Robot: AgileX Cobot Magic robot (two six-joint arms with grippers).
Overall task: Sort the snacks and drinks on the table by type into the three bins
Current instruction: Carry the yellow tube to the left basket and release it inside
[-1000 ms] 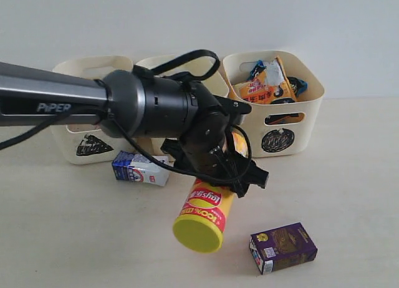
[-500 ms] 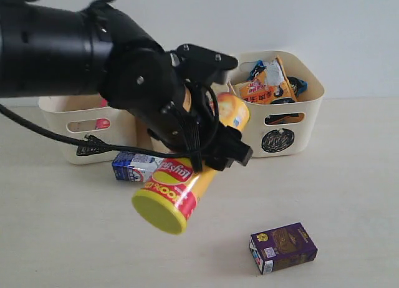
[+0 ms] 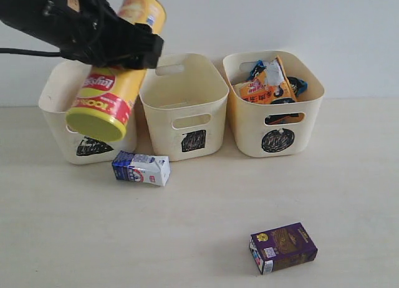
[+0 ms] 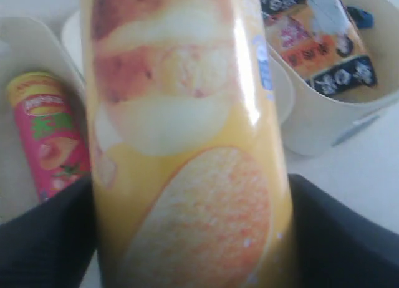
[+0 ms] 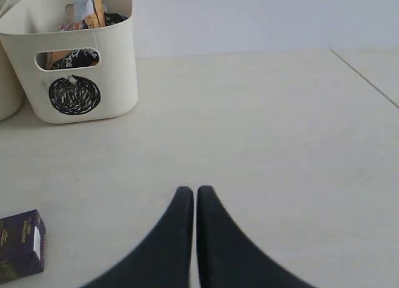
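Note:
My left gripper (image 3: 117, 46) is shut on the yellow-red chip tube (image 3: 107, 91). It holds the tube tilted, yellow lid down, above the triangle bin (image 3: 51, 100). In the left wrist view the tube (image 4: 187, 132) fills the frame between the black fingers (image 4: 340, 235). A pink chip tube (image 4: 47, 132) lies inside that bin. The square bin (image 3: 209, 88) stands in the middle. The circle bin (image 3: 308, 107) holds orange-white and blue bags (image 3: 268, 82). A blue-white carton (image 3: 141, 168) and a purple carton (image 3: 283, 247) lie on the table (image 3: 355, 194). My right gripper (image 5: 196, 192) is shut with nothing in it, low over the table.
A pale wall rises right behind the three bins. In the right wrist view the circle bin (image 5: 118, 57) stands far off and the purple carton (image 5: 20, 245) lies near the frame's edge. A seam (image 5: 365, 79) crosses the table.
My left arm has carried the yellow-red tube up and to the left, from low over the middle of the table to above the triangle bin. The cartons have not moved.

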